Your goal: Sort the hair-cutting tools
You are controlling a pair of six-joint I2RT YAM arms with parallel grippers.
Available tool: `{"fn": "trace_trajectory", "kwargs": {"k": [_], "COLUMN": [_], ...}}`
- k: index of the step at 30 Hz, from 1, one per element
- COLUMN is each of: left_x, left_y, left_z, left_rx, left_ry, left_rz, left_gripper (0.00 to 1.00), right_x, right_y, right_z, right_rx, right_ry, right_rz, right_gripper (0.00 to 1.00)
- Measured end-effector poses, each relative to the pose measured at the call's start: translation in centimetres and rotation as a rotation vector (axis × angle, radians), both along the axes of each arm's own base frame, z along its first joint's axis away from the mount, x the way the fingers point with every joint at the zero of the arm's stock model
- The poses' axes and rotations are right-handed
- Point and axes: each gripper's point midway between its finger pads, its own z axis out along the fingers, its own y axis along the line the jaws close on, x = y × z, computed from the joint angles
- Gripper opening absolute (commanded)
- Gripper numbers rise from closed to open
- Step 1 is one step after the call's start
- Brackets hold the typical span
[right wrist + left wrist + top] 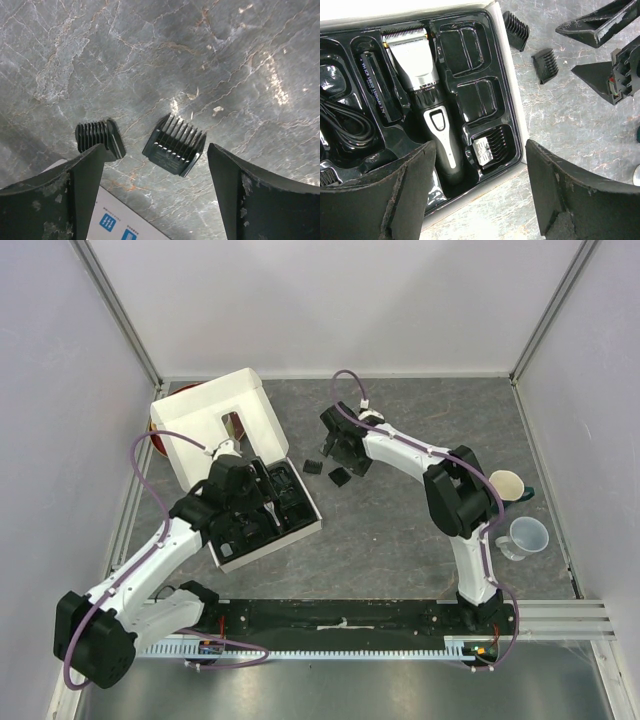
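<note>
Comb guards (174, 145): 2 loose under R gripper (155, 155), released; L gripper (480, 150) released too. Risk: guards lie near together, jaws may clip both.

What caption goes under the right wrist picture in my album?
Right gripper open above the left comb guard and right comb guard on a grey table.

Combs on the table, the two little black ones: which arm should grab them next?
The right, probably. The right pincer hangs open right over one comb, with the second comb beside it. The left pincer, open too, is over the box, farther from them.
</note>
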Motion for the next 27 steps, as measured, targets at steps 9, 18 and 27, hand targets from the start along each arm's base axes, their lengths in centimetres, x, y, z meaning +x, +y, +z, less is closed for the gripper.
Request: {"fn": "trace_trajectory", "kwargs": {"k": [9,18,27], "left_x": [0.2,0.4,0.5], "left_y": [0.7,1.3,1.9], "left_z": [-0.1,-0.1,-0.2], "left_rx": [0.016,0.026,0.028], "left_ry": [-0.001,-0.002,0.003], "left_rz": [0.005,0.016,0.035], "left_gripper": [0.79,0.79,0.79], "right_x": [-0.5,-0.9,-1.3], "right_y": [0.4,0.9,0.9], "right_z": [-0.2,-3.2,-3.4], "right_rx": [0.084,0.097,0.112], "right_ry": [0.036,0.146,0.188], "right_rz": [-0.169,-0.223,-0.246], "right_gripper": [0.84,0.78,0.66]}}
